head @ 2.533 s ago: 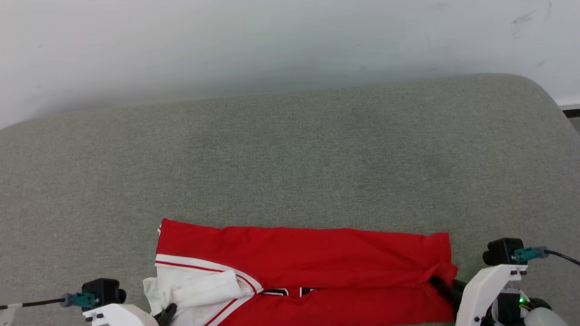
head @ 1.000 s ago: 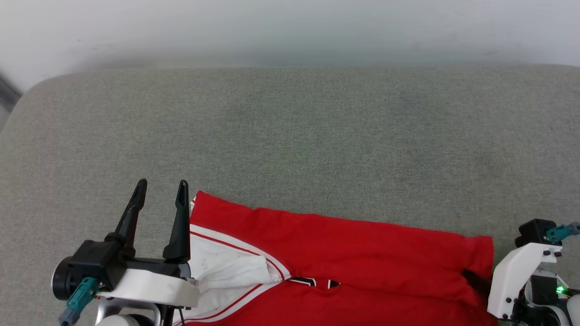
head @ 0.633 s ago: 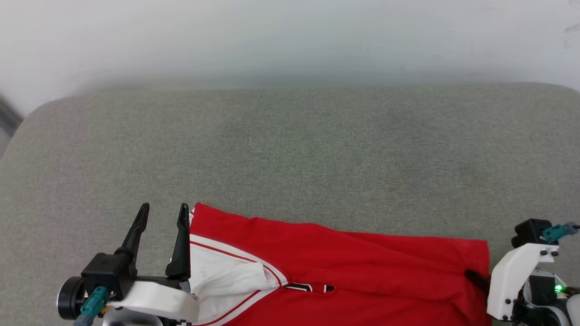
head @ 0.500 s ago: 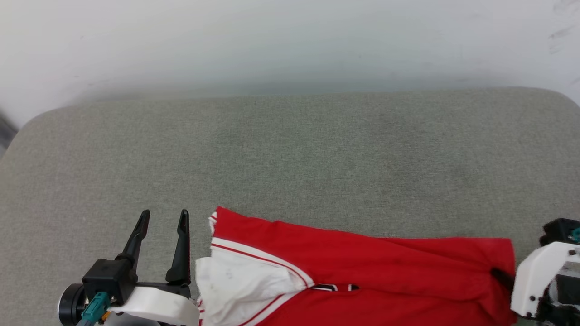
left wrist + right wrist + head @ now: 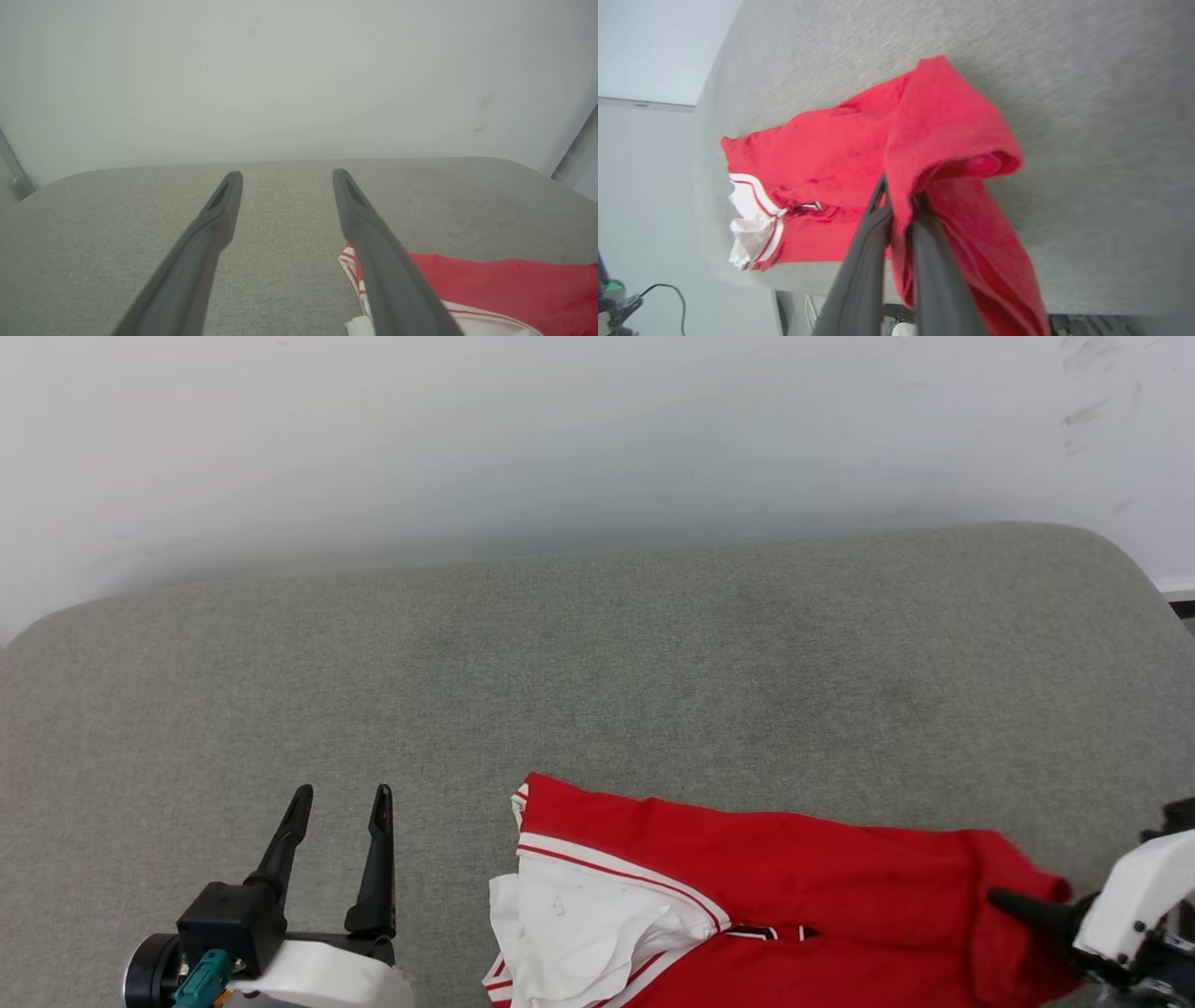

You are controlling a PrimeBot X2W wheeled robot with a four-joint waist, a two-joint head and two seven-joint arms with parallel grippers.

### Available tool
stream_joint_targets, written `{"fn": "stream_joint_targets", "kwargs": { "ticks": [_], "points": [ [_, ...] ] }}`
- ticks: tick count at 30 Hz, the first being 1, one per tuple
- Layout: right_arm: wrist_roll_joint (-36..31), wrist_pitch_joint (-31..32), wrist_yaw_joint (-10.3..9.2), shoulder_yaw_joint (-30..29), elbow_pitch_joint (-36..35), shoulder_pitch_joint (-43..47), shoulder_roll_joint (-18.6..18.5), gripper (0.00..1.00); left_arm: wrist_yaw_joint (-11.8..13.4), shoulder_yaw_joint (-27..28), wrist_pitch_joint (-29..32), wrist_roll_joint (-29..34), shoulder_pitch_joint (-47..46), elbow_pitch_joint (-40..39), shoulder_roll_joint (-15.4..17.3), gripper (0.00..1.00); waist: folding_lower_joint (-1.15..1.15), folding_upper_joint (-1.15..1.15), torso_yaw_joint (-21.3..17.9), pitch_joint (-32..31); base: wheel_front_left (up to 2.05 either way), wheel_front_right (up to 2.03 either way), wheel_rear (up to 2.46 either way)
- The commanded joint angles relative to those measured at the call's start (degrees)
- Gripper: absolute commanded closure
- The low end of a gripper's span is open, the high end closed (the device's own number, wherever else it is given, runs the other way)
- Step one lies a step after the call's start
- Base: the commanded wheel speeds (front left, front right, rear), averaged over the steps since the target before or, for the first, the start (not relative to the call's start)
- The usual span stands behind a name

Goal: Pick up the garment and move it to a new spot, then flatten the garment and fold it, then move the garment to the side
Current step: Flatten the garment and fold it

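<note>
**Soft shirt pinched at its right end, left hand free**

The right gripper (image 5: 901,196) is clamped tight on a bunched fold of red cloth at the right end of the garment (image 5: 766,877). The fabric is pinched between the fingers and droops past them off the near edge. The left gripper (image 5: 341,795) stands wide apart with nothing between its fingers, over bare cushion (image 5: 597,663) and apart from the shirt's left end.

The garment lies as a long folded band along the near edge of the grey cushion. Its white sleeve (image 5: 579,933) and striped trim are at the left, and the red body runs right to the grip. A white wall (image 5: 560,429) rises beyond the far edge.

The cloth looks light, limp and hardy, and it sags wherever nothing supports it. Pulled from one point, it will likely rope up and lose its fold, and the woven cushion probably drags on it. The better hold is a pinch through all layers at an end corner, with the free hand taking the sleeve end so both ends travel together
</note>
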Motion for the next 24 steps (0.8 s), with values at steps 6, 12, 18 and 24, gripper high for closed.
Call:
{"fn": "stream_joint_targets", "kwargs": {
  "ticks": [6, 12, 18, 24],
  "points": [
    [13.07, 11.58, 0.00, 0.26, -4.37, 0.43, 8.18, 1.00, -0.26, -0.88, 0.62, 0.15, 0.24, 0.00, 0.30, 0.00, 0.00, 0.00, 0.56, -0.52, 0.00, 0.00, 0.00],
    [25.42, 14.23, 0.00, 6.26, -1.83, -1.34, 9.21, 1.00, -0.87, -1.82, 0.90, 0.44, -1.15, 0.29, 0.18, 0.00, 0.00, 0.00, 2.84, -0.05, 0.00, 0.00, 0.00],
    [32.63, 7.22, 0.00, 17.71, 1.84, -3.96, 9.07, 1.00, -1.60, -2.43, 0.75, 0.48, -3.11, 0.43, -0.55, 0.00, 0.00, 0.00, 5.84, 2.26, 0.00, 0.00, 0.00],
    [35.63, -0.71, 0.00, 25.40, 4.78, -7.97, 9.08, 1.00, -2.52, -3.01, 0.32, 0.75, -5.78, 1.13, -1.83, 0.00, 0.00, 0.00, 8.05, 5.93, 0.00, 0.00, 0.00]
  ]
}}
